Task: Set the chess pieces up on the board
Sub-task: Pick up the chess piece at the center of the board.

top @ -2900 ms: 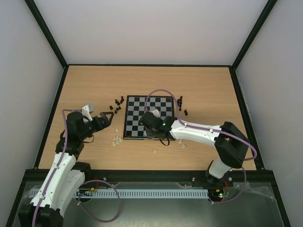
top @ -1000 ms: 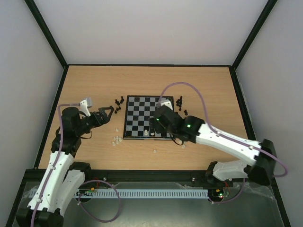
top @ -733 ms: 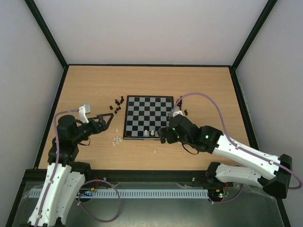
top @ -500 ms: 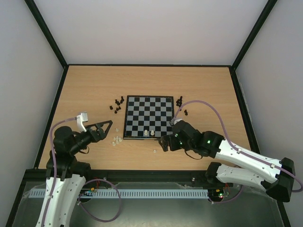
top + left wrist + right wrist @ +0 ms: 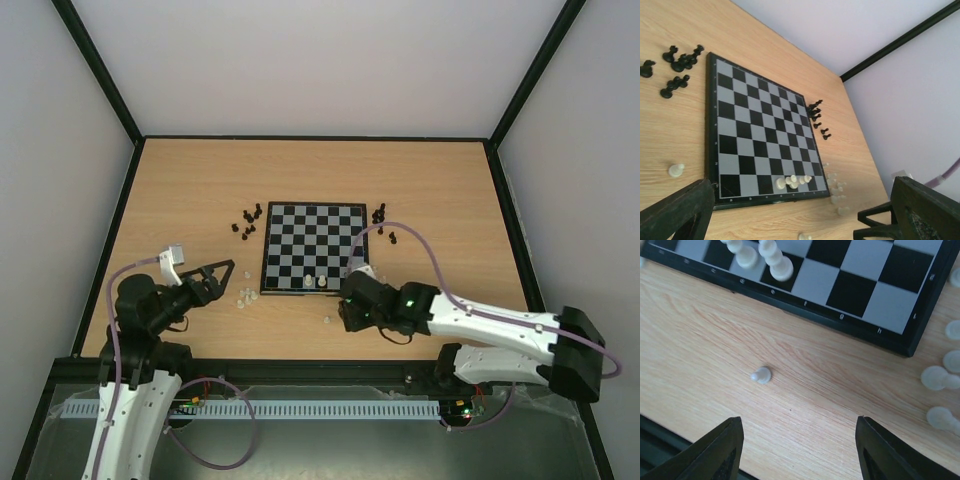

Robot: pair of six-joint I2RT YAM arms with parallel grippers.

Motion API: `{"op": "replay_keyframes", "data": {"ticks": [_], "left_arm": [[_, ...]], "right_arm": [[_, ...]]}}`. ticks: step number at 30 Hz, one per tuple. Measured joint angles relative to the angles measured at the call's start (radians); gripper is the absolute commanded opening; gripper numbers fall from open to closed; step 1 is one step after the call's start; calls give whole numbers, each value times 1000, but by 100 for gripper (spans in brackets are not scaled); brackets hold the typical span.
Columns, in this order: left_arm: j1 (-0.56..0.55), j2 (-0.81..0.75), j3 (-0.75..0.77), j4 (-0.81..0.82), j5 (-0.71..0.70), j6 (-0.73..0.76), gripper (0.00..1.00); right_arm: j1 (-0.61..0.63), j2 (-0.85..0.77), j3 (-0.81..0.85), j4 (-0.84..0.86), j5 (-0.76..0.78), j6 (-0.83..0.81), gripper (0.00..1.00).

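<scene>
Two pale pieces (image 5: 775,265) are standing on the board's (image 5: 310,240) near edge while the right claw (image 5: 797,422), having pulled back, is hovering open and empty over a loose pawn (image 5: 761,375) beside it.

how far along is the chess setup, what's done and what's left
Barely begun. Done: two pale pieces stand on the near row of the board. In hand: nothing; the right hand is open by a lone pale pawn on the table, and the left hand is open and empty. Left: the black pieces and other pale ones lie off the board.
</scene>
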Motion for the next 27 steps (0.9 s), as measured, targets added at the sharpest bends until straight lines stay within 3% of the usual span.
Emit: {"op": "replay_keyframes", "data": {"ticks": [8, 27], "left_arm": [[0, 58, -64, 28, -33, 4, 100], [0, 102, -92, 93, -59, 0, 99]], "right_arm": [[126, 187, 35, 13, 126, 22, 48], [138, 398, 96, 153, 79, -19, 33]]}}
